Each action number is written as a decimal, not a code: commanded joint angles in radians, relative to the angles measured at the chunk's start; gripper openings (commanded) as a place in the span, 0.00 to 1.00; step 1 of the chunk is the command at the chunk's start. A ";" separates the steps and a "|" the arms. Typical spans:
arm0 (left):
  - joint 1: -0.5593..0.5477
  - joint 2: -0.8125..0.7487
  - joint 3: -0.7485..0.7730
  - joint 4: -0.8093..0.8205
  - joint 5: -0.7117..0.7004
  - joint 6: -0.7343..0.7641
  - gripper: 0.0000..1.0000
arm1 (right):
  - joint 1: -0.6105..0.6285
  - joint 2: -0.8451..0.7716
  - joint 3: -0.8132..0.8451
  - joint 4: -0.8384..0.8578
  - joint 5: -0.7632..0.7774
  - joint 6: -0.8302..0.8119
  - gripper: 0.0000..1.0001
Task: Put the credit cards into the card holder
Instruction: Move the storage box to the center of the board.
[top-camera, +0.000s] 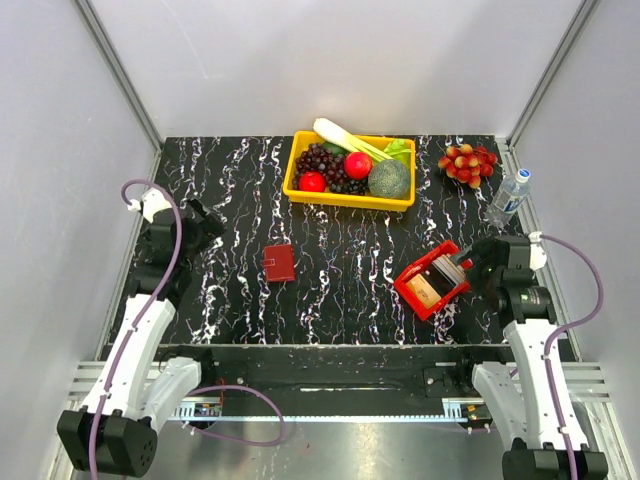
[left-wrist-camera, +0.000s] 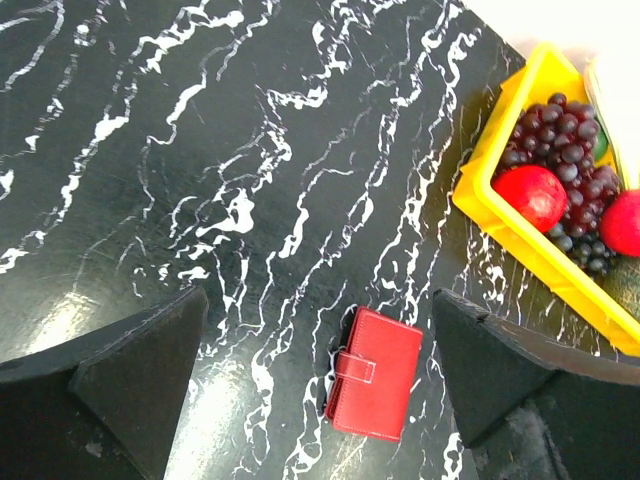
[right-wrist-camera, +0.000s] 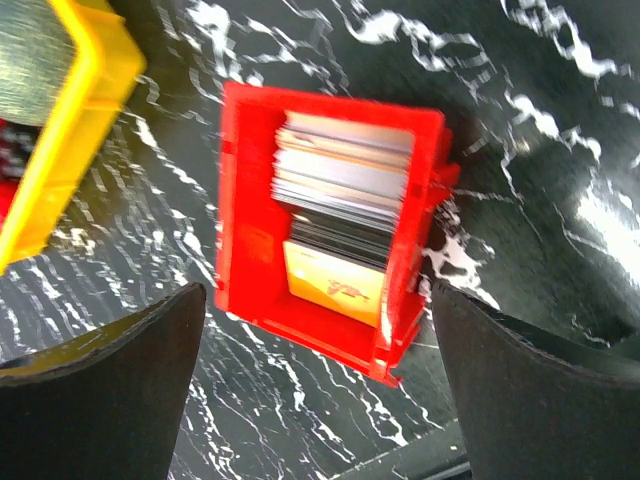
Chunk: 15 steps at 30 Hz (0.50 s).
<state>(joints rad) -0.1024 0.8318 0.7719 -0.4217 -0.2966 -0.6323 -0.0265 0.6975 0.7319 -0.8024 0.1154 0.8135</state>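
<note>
The card holder is a small red case, closed with its strap, lying flat left of the table's middle. In the left wrist view the card holder lies between and beyond my fingers. My left gripper hangs open, left of the holder and apart from it. The credit cards stand stacked on edge in a bright red tray: whitish-grey ones, black ones, and an orange one nearest me. My right gripper is open over the tray, holding nothing.
A yellow basket of fruit and vegetables stands at the back centre. A bunch of red fruit lies at the back right, with a water bottle by the right wall. Grey walls close in the table.
</note>
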 joint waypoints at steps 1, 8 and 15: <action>-0.002 0.027 0.018 0.054 0.109 0.036 0.99 | 0.000 0.017 -0.098 -0.005 -0.058 0.144 0.99; -0.002 0.049 0.012 0.064 0.142 0.052 0.99 | 0.000 -0.006 -0.158 0.037 -0.072 0.170 0.99; -0.003 0.078 -0.055 0.121 0.165 0.011 0.99 | 0.000 0.132 -0.160 0.245 -0.132 0.044 0.99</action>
<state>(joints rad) -0.1028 0.8978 0.7620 -0.3763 -0.1696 -0.6006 -0.0265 0.7570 0.5465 -0.7090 0.0090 0.9363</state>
